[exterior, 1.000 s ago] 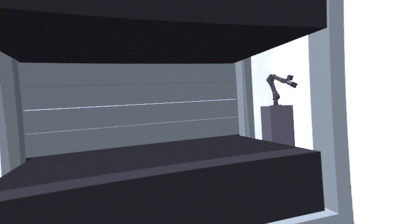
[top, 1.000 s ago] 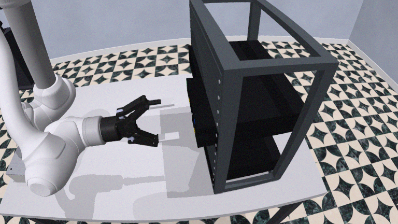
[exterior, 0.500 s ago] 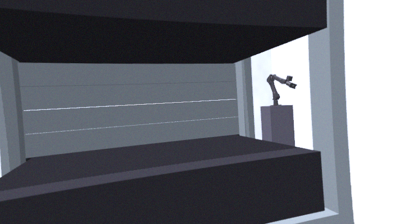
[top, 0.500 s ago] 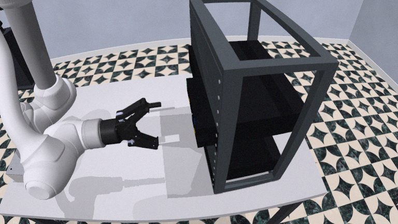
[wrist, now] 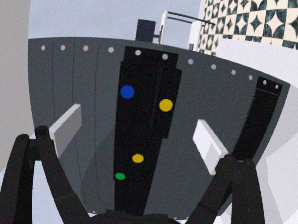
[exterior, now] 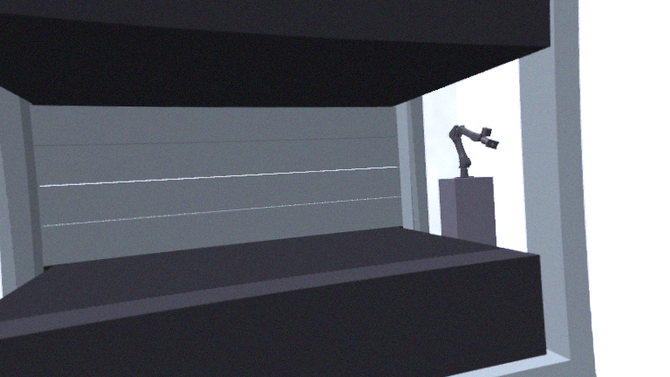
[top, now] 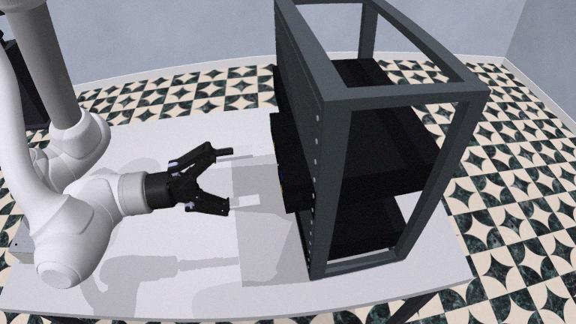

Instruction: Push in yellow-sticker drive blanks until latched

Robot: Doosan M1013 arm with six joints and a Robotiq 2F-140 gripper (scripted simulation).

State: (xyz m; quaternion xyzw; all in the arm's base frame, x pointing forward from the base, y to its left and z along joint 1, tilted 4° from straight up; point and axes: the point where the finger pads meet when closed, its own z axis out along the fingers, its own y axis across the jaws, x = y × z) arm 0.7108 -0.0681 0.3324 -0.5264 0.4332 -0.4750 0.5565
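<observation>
Drive blanks, black and dotted with stickers, fill the rack's front face at 12 o'clock from the gripper in the wrist view; its fingers are spread wide with nothing between them, short of the rack. Two yellow stickers and show, with a blue sticker at 10 o'clock and a green sticker at 6 o'clock. From above, the dark grey rack stands on the white table at 3 o'clock from the gripper

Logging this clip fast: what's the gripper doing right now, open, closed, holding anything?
Gripper: open wide, holding nothing, short of the rack front and touching nothing.
</observation>
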